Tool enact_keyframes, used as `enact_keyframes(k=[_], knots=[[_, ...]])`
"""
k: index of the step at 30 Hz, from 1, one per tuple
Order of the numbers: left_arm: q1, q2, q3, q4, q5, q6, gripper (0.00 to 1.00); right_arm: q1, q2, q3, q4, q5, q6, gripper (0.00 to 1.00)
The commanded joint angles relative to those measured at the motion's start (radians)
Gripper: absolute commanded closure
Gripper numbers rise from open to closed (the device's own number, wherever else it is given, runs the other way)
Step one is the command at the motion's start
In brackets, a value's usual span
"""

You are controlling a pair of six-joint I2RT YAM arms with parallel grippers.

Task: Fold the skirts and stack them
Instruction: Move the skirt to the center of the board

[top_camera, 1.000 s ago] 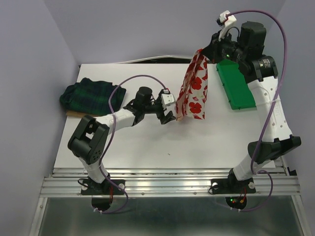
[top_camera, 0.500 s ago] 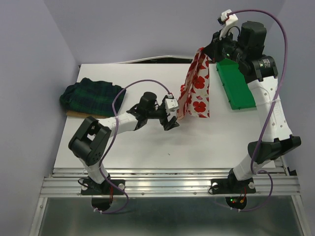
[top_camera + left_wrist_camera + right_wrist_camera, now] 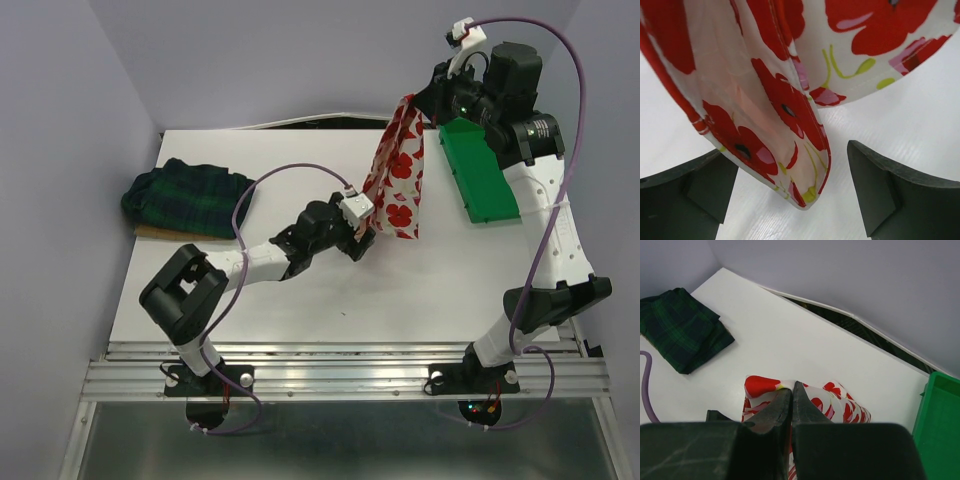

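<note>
The poppy skirt (image 3: pixel 398 185), white with red flowers, hung in a long narrow drape right of centre in the overhead view. Its top was bunched in the right gripper (image 3: pixel 412 103) near the upper right, high above the back of the white table (image 3: pixel 300 290). In the right wrist view that gripper's two dark fingers were pressed together on a fold of the cloth, with the rest of the skirt falling away beneath them. The lower hem hung at mid-frame, clear of the tabletop.

The left gripper (image 3: pixel 365 240) reached in from the lower left to the skirt's bottom left corner. In the left wrist view its fingers stood spread wide, one at each lower corner of the frame. The hemmed corner dangled down between them, close against the left finger, and neither finger was closed on it.

The plaid skirt (image 3: pixel 185 195), dark green and navy, lay in a folded heap at the left edge of the table, well apart from both grippers. A green tray (image 3: pixel 480 175) lay on the table at the right, just beside the hanging skirt.
</note>
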Motion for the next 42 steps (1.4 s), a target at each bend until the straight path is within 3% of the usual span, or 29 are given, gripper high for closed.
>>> enact_keyframes(k=[1,6,7,8,9,10,16,22,25,32,38,42], knots=[[-0.004,0.004,0.058,0.072,-0.235,0.014,0.14,-0.005,-0.038,0.004,0.081,-0.008,0.005,0.99],[0.025,-0.038,0.051,0.054,-0.247,0.084,0.48,-0.005,-0.061,-0.03,0.077,0.033,-0.036,0.99],[0.038,-0.048,0.056,0.014,-0.241,0.113,0.63,-0.005,-0.067,-0.041,0.079,0.056,-0.044,0.99],[0.053,-0.066,0.079,-0.015,-0.232,0.129,0.72,-0.005,-0.073,-0.054,0.082,0.071,-0.053,0.99],[0.091,-0.075,0.094,-0.084,-0.205,0.159,0.95,-0.005,-0.091,-0.091,0.094,0.094,-0.07,0.99],[0.113,-0.092,0.132,-0.123,-0.201,0.175,1.0,-0.005,-0.102,-0.111,0.1,0.107,-0.078,0.99],[0.303,-0.166,0.295,-0.451,0.015,0.297,1.0,-0.005,-0.169,-0.217,0.116,0.174,-0.139,0.99],[0.386,-0.273,0.444,-0.734,0.056,0.448,1.0,-0.054,-0.235,-0.266,0.123,0.16,-0.144,0.99],[0.395,-0.33,0.482,-0.847,0.034,0.498,1.0,-0.065,-0.277,-0.311,0.122,0.131,-0.147,0.99],[0.397,-0.541,0.486,-1.057,-0.019,0.449,1.0,-0.074,-0.482,-0.469,0.065,0.091,-0.177,0.99],[0.397,-0.755,0.496,-1.238,0.029,0.42,1.0,-0.074,-0.645,-0.516,-0.071,0.01,-0.124,0.99],[0.398,-0.809,0.562,-1.393,0.099,0.422,1.0,-0.074,-0.706,-0.525,-0.13,-0.044,-0.055,0.99]])
